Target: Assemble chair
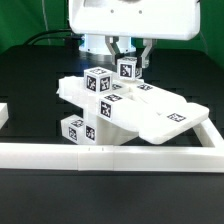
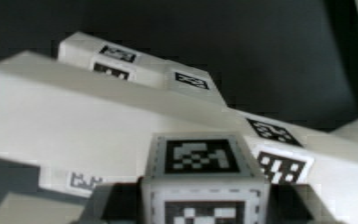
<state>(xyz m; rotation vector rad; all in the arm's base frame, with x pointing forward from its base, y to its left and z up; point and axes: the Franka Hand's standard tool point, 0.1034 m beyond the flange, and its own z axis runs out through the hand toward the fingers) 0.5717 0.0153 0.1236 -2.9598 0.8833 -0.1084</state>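
Note:
A cluster of white chair parts lies tilted on the black table, flat panels stacked with tagged blocky legs sticking out. At its far top, my gripper comes down from above and is shut on a white tagged leg block. The wrist view has that block sitting between my dark fingers, with tags on its two visible faces. Beyond it the broad white panel and more tagged parts slope away. Whether the held block touches the cluster below is hidden.
A long white border rail runs along the front of the table and turns up the exterior view's right side. A short white piece sits at the exterior view's left edge. The robot's white body hangs over the back.

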